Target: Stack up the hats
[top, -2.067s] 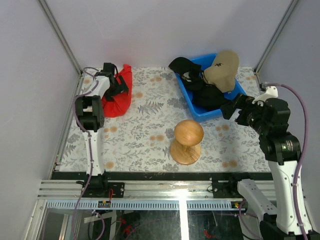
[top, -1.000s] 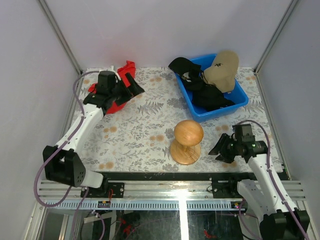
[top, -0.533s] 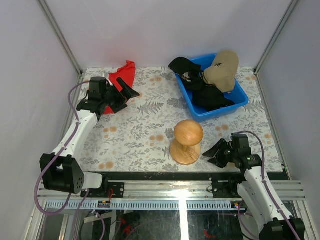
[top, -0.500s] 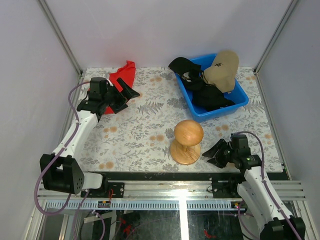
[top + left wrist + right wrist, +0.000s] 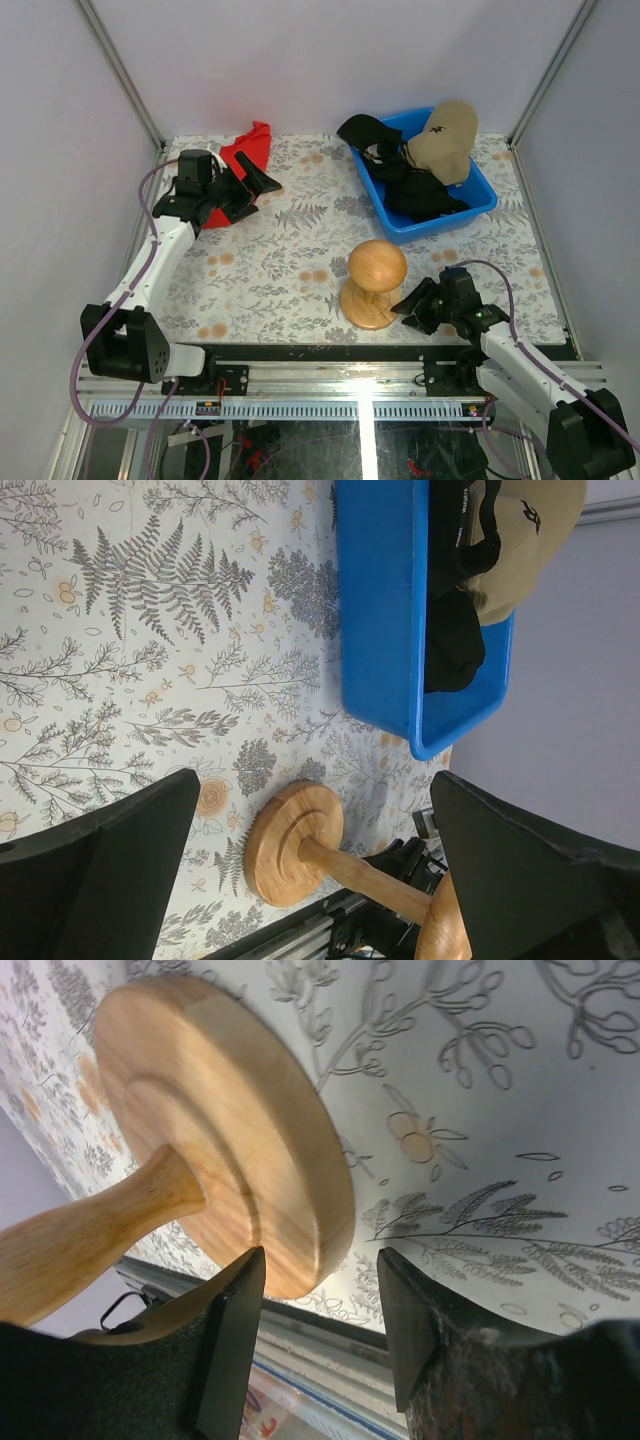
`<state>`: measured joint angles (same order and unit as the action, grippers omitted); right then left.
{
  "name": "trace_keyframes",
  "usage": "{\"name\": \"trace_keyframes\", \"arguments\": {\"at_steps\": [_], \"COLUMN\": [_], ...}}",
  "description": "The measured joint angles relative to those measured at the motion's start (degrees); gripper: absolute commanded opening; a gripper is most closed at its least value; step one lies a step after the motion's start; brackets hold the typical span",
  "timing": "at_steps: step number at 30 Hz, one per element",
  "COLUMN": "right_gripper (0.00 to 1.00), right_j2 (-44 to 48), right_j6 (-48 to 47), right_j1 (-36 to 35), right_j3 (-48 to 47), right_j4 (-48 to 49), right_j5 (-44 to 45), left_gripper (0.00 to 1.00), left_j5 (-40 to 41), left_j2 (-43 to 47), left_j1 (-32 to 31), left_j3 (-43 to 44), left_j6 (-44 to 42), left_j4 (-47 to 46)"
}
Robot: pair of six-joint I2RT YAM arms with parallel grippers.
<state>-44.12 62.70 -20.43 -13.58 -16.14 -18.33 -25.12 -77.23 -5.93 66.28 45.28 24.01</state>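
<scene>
The soft tan cap (image 5: pixel 445 135) and black caps (image 5: pixel 420 195) lie heaped in a blue plastic tub (image 5: pixel 482 205). The left gripper (image 5: pixel 257 178) gapes wide by the red cloth (image 5: pixel 245 147). The right gripper (image 5: pixel 410 305), half open, straddles the round-topped wooden stand (image 5: pixel 375 265) at its base rim.

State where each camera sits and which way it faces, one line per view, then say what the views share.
Top external: above and behind the arms, looking down on the table; both arms, the left gripper and the right gripper show.
Left wrist: high over the table, facing the blue bin and the wooden stand; its own fingers frame the bottom.
Right wrist: close to the tabletop, facing the stand's base; its fingers straddle the rim.
Shared: the stand appears in all three.
</scene>
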Motion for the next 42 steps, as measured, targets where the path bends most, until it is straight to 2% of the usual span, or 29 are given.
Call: {"name": "trace_keyframes", "arguments": {"at_steps": [5, 15, 21, 29, 35, 40, 42], "right_gripper": [0.54, 0.53, 0.53, 0.56, 0.58, 0.65, 0.74], "right_j2": [-2.6, -21.0, -35.6, -51.2, -50.4, -38.5, -32.6], "right_j6": [3.9, 11.1, 13.7, 14.8, 13.8, 8.3, 6.3], "right_j1": [-1.2, -9.3, -11.1, -11.2, -11.2, -11.2, -11.2], "right_j3": [2.8, 0.2, -7.6, -20.7, -22.1, -21.3, -21.3], "right_j4": [7.2, 26.4, 34.6, 39.2, 36.3, 24.3, 20.0], "right_j5": [1.4, 2.8, 2.8, 2.7, 4.4, 8.9, 10.4], "left_gripper": [1.0, 1.0, 1.0, 1.0, 1.0, 1.0, 0.99], "left_j5": [0.0, -0.2, 1.2, 7.8, 10.8, 11.9, 12.4], "left_j2": [0.6, 1.4, 4.1, 12.0, 12.6, 11.7, 11.6], "left_j1": [0.1, 0.4, 0.4, 0.4, 0.4, 0.4, 0.4], "left_j3": [0.5, 0.5, -0.7, -11.4, -13.7, -15.0, -14.8], "left_j6": [-0.9, -1.2, -1.7, -1.6, -1.4, -0.6, -0.3], "left_j4": [0.2, 0.5, 3.6, 11.1, 13.0, 13.1, 12.8]}}
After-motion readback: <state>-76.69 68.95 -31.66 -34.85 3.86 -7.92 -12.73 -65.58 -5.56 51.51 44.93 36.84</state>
